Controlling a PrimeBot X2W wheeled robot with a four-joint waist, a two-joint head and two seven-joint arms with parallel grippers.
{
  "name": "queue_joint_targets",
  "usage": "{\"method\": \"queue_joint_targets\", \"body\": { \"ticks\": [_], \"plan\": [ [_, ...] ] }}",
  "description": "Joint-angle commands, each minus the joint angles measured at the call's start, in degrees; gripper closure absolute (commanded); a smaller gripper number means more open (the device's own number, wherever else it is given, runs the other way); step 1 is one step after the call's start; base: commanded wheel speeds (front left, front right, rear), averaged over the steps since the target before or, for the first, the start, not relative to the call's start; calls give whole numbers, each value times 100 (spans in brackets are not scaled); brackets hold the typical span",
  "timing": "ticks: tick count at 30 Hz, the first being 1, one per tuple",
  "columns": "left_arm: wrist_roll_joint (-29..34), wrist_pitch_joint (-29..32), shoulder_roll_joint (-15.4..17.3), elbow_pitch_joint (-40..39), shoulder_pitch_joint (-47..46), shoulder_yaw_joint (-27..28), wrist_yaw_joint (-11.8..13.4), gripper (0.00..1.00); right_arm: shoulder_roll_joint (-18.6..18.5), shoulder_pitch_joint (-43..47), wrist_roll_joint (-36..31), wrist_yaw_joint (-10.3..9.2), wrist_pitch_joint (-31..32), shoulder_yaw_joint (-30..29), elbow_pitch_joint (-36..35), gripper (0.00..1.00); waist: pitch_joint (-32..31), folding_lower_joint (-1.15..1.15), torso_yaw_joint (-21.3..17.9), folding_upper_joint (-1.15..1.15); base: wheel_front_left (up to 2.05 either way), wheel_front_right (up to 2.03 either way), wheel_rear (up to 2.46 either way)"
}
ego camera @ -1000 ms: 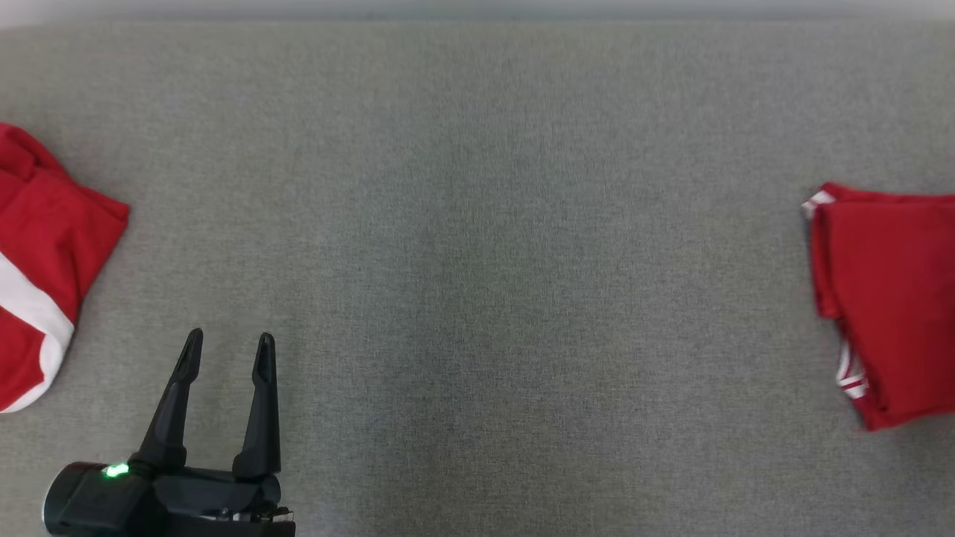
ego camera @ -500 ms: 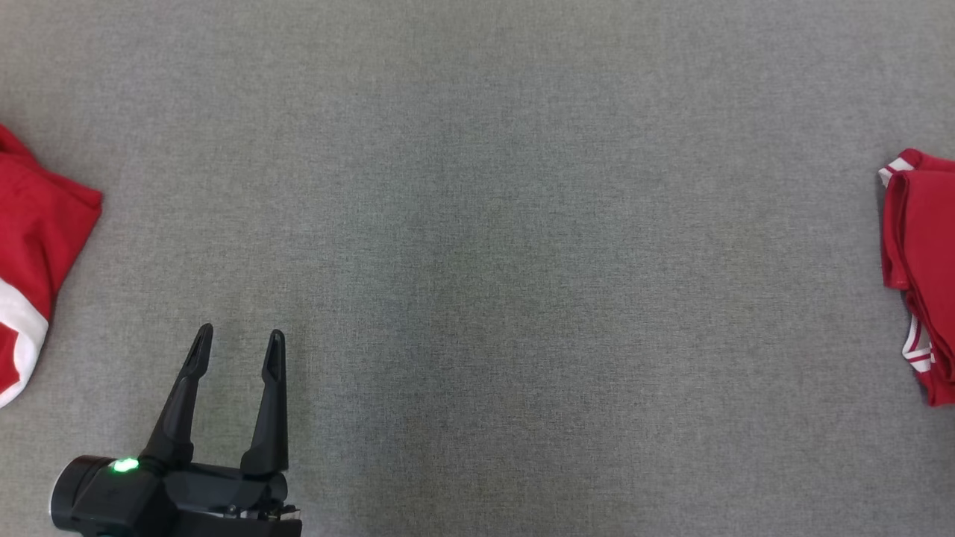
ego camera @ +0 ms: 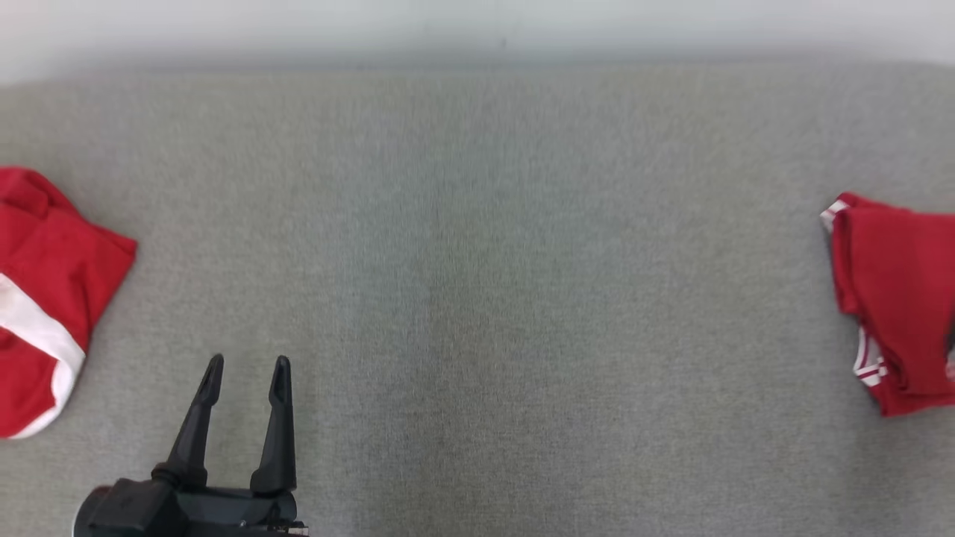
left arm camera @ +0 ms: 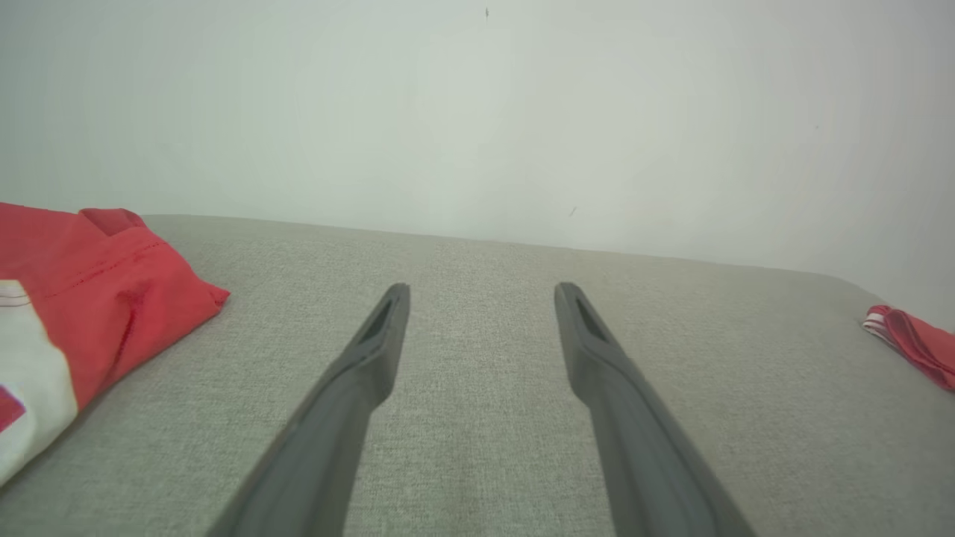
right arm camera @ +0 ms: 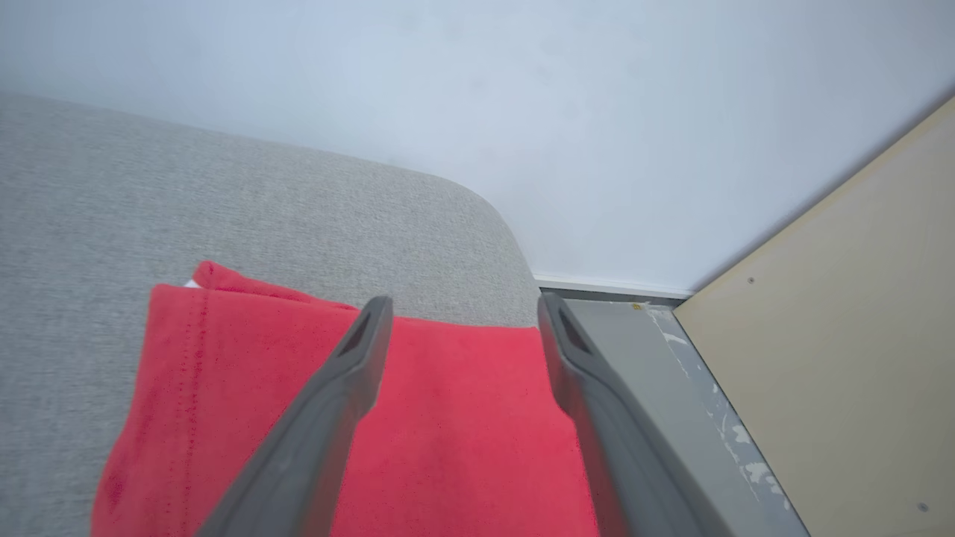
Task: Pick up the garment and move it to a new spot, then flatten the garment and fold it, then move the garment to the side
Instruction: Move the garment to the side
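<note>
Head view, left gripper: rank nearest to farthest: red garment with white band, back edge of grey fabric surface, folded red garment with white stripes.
1. Red garment with white band, just left of the left gripper.
2. Back edge of grey fabric surface, straight ahead.
3. Folded red garment with white stripes, far right side.

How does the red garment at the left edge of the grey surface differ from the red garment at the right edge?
The left garment has a broad white band; the right garment has thin white stripes at its edge. The left garment lies loose and rumpled; the right garment is folded, with straight edges. Both are red and rest on the grey surface.
</note>
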Motion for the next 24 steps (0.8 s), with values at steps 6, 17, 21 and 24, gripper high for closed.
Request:
{"method": "queue_joint_targets", "body": {
  "ticks": [6,17,21,24],
  "plan": [
    [-99,-19,-186,340,215,77,176,0,748,801,829,-16,-719,614,-605,0,-1051,0,31,0,0,0,0],
    [138,-25,-381,422,685,261,216,0,2041,2782,1650,-15,-829,1221,-2492,0,-1791,0,102,0,0,0,0],
    [236,-26,-412,437,792,290,204,0,2083,3148,1783,-15,-779,1466,-2829,0,-1867,0,99,0,0,0,0],
    [306,-26,-438,481,915,287,169,0,2081,3442,2082,-15,-712,1766,-3006,0,-1916,0,74,0,0,0,0]
  ]
}}
